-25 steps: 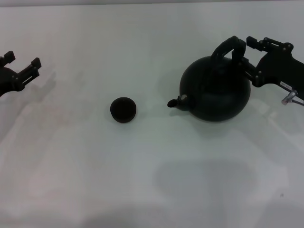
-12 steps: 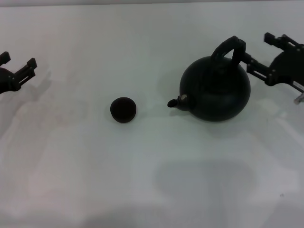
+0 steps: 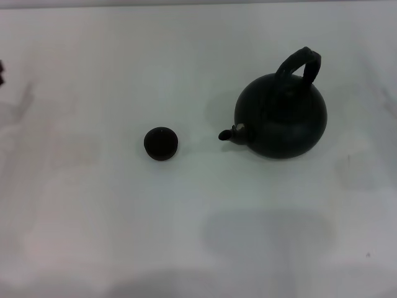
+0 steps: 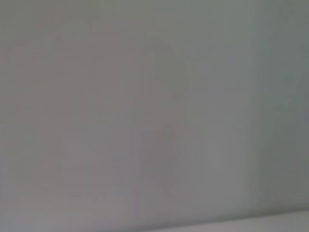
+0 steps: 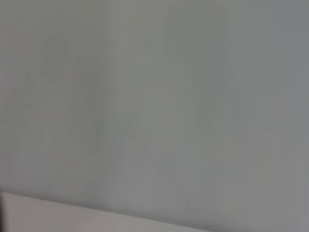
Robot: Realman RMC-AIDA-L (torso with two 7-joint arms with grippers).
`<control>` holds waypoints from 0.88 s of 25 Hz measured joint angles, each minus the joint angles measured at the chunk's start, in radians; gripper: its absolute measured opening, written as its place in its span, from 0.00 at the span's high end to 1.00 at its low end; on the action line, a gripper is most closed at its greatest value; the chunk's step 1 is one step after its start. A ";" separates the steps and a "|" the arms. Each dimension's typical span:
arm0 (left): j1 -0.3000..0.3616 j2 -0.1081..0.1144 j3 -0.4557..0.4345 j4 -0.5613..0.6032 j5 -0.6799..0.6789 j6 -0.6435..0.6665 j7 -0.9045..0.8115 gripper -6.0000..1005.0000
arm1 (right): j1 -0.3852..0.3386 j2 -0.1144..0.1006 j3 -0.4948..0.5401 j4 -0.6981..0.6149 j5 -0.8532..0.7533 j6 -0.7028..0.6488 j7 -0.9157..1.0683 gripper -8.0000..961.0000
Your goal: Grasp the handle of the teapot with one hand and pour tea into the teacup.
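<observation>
The black round teapot (image 3: 282,118) stands upright on the white table, right of centre in the head view. Its arched handle (image 3: 300,63) rises over its top, free of any gripper. Its short spout (image 3: 231,133) points left towards the small dark teacup (image 3: 161,143), which stands about half a teapot's width away. Only a dark sliver of my left gripper (image 3: 1,67) shows at the far left edge. My right gripper is out of view. Both wrist views show only a pale blank surface.
The white table (image 3: 198,236) fills the head view. Nothing else stands on it besides the teapot and the cup.
Both grippers have drawn outward. The right one left the teapot's handle and went out of view to the right; the left one slid almost off the left edge. Teapot and cup have not moved.
</observation>
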 joint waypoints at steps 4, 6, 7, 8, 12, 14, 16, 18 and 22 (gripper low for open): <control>-0.006 -0.001 -0.053 -0.038 -0.080 0.011 0.104 0.21 | 0.018 0.003 0.090 0.073 0.001 0.001 -0.126 0.21; -0.006 -0.001 -0.053 -0.042 -0.093 0.012 0.109 0.21 | 0.023 0.006 0.110 0.087 0.002 0.001 -0.170 0.21; -0.007 0.000 -0.053 -0.043 -0.094 0.012 0.109 0.21 | 0.027 0.008 0.116 0.095 0.003 0.002 -0.199 0.21; -0.007 0.000 -0.053 -0.043 -0.094 0.013 0.109 0.21 | 0.031 0.008 0.123 0.104 0.003 0.002 -0.225 0.21; -0.008 0.002 -0.041 -0.044 -0.063 0.012 0.105 0.21 | 0.063 0.008 0.179 0.142 0.006 0.004 -0.299 0.21; -0.009 0.002 -0.041 -0.044 -0.049 0.000 0.101 0.21 | 0.082 0.008 0.223 0.165 0.006 0.005 -0.312 0.21; -0.008 0.001 -0.041 -0.044 -0.049 -0.021 0.102 0.21 | 0.099 0.008 0.257 0.180 0.007 0.010 -0.313 0.21; -0.005 -0.001 -0.043 -0.043 -0.052 -0.058 0.106 0.21 | 0.106 0.008 0.270 0.185 0.011 0.022 -0.313 0.21; -0.002 -0.004 -0.051 -0.046 -0.068 -0.123 0.108 0.21 | 0.110 0.005 0.275 0.181 0.020 0.042 -0.312 0.21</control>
